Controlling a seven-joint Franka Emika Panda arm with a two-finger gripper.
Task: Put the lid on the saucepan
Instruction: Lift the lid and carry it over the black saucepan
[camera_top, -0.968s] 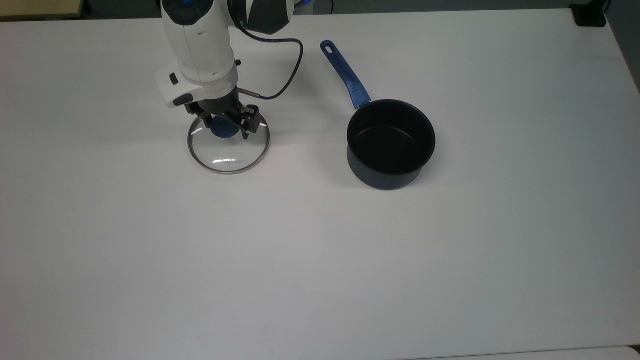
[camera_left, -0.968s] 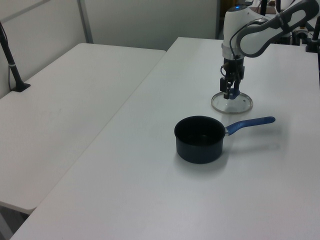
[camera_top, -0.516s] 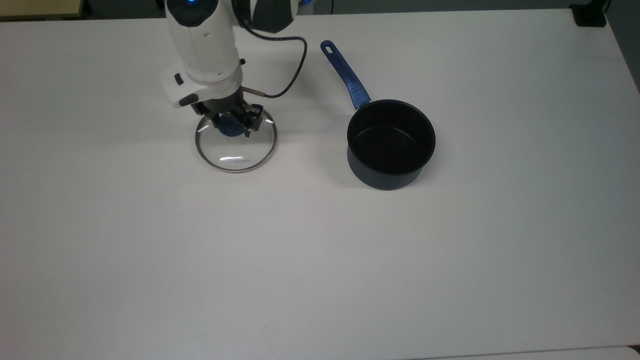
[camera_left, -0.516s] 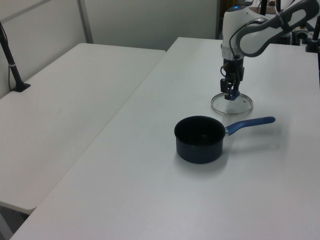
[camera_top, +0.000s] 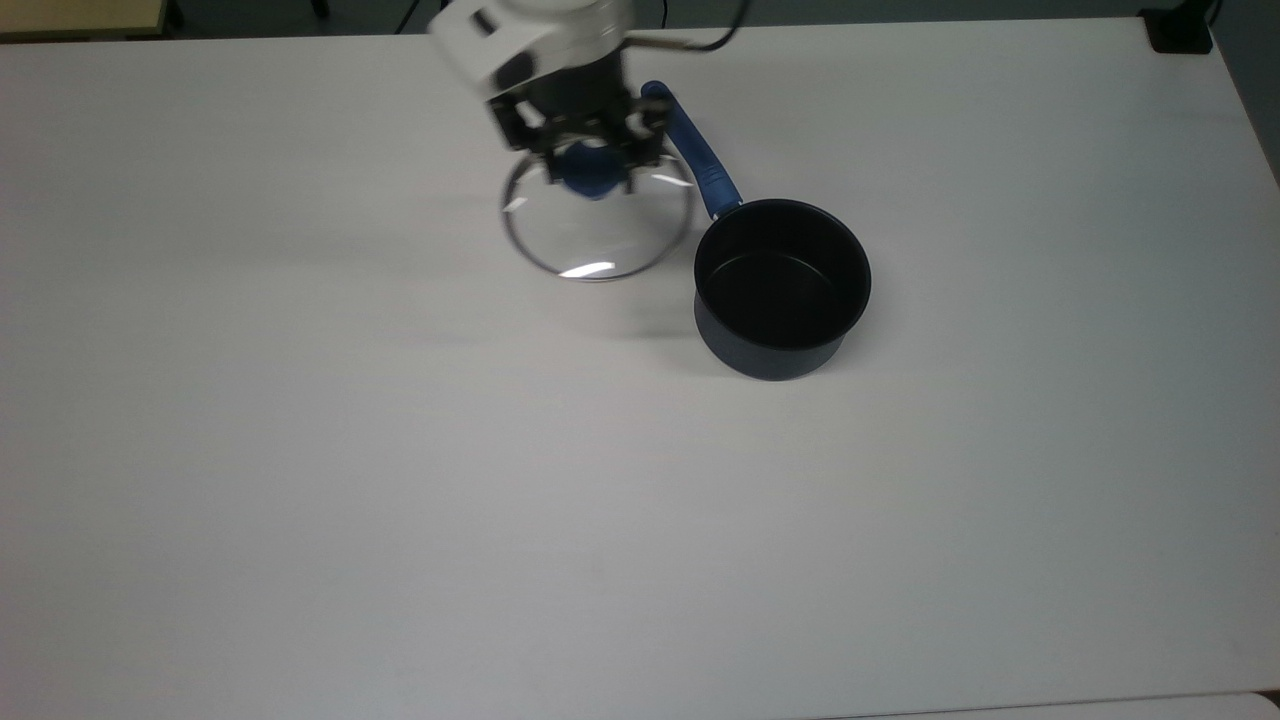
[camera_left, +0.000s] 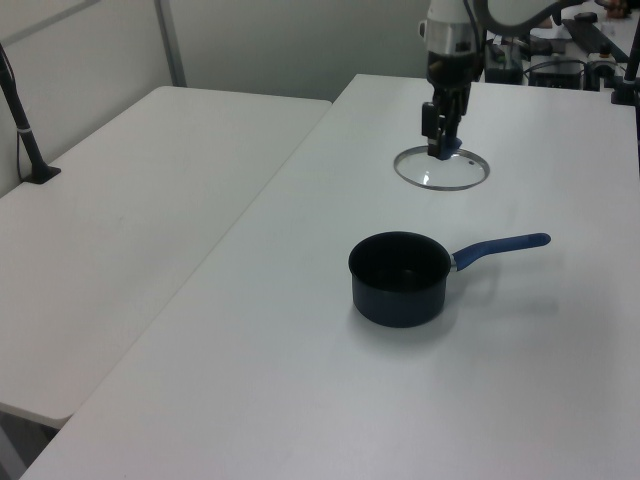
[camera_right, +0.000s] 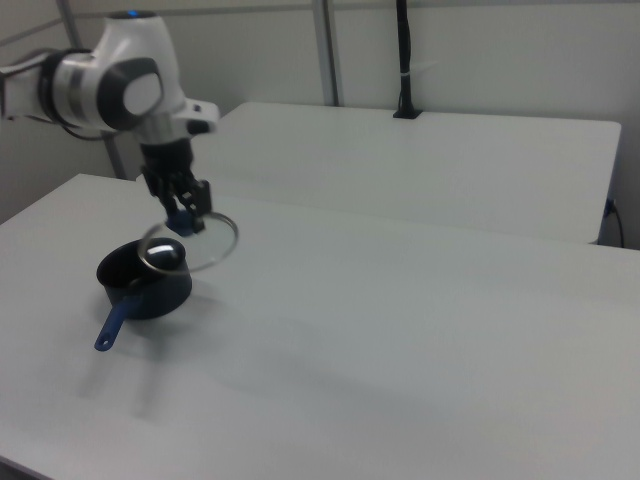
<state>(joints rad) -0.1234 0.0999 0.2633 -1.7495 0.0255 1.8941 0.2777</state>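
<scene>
- Hanging clear of the worktop (camera_top: 300, 450) now, the lid (camera_top: 598, 225) is no longer lying flat on it as it was half a second ago; its shadow falls on the surface below it in the top view.
- It has also travelled toward the saucepan (camera_top: 782, 290), and its rim is now just left of the blue handle (camera_top: 705, 170) in the top view, close to the worktop's far edge there.
- The fingers (camera_top: 548, 150) are closed on the blue knob (camera_top: 590, 170), one on each side, so the gripper (camera_top: 592, 160) carries the lid by its centre.
- The saucepan sits where it was, open side up and with nothing in it, a little in from the same far edge.
- Judging from this, pick-up is done and the carry is under way; what remains is centring the lid over the rim and lowering it level.
</scene>
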